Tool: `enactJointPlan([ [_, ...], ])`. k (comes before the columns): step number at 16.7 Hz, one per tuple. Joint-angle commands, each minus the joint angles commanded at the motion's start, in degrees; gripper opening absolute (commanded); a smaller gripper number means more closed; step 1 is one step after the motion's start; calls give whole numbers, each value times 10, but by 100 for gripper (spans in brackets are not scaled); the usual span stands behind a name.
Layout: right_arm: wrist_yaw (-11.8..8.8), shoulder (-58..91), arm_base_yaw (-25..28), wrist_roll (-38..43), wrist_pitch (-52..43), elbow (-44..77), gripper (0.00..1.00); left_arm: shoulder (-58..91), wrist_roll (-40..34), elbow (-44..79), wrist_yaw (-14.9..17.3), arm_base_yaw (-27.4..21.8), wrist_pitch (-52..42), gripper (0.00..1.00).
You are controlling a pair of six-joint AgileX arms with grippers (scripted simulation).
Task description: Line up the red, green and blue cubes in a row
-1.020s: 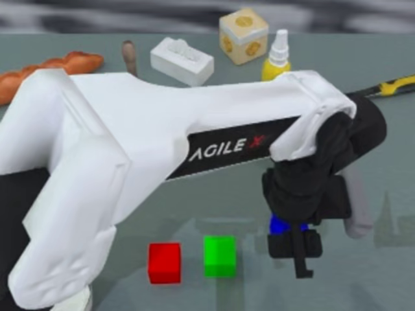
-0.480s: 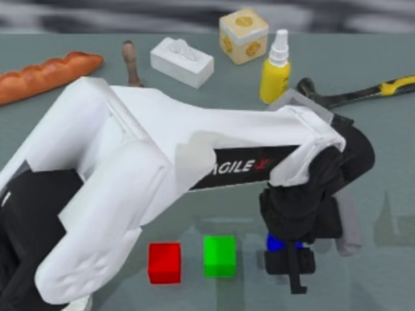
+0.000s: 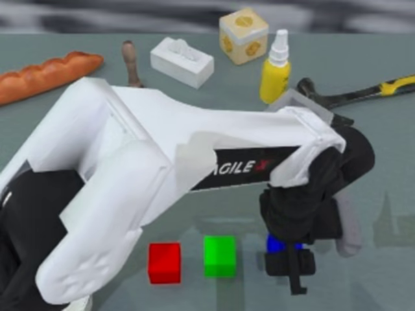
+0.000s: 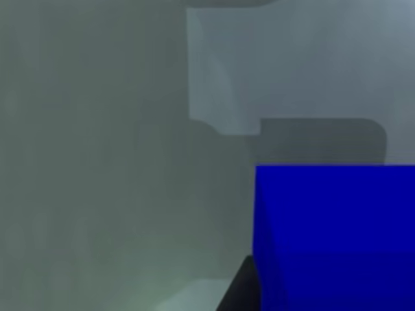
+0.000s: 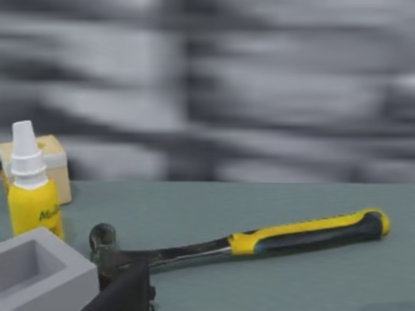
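Right of the green cube (image 3: 220, 255), the left gripper (image 3: 290, 260) sits low over the blue cube (image 3: 277, 243); only a sliver of blue shows under the black wrist in the top view, and the left wrist view shows it (image 4: 334, 236) at lower right. Whether the fingers are closed on it or parted cannot be told. Red cube (image 3: 164, 262) sits just left of green, small gap, roughly in line. Judgement: cubes look light, rigid, matte, so low slip; best taken across two opposite flat faces, squared up. Table (image 3: 78, 110) is flat grey-green with faint reflections. Well behind green: baguette (image 3: 47, 74), white block (image 3: 182, 61), cream cube (image 3: 243, 35), yellow bottle (image 3: 275, 68), hammer (image 3: 363, 91). Right gripper isn't visible; its wrist camera faces the hammer (image 5: 259, 243).
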Motion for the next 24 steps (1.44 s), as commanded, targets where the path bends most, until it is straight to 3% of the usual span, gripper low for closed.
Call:
enactJointPlan([
  [5, 0, 0, 0, 0, 0, 0, 100, 0, 0, 0, 0, 0, 0, 98],
  [6, 0, 0, 0, 0, 0, 0, 100, 0, 0, 0, 0, 0, 0, 100],
  [15, 0, 0, 0, 0, 0, 0, 100, -1, 0, 2, 0, 1, -2, 100],
  [24, 0, 0, 0, 0, 0, 0, 100, -42, -1, 92, 0, 13, -134, 100],
])
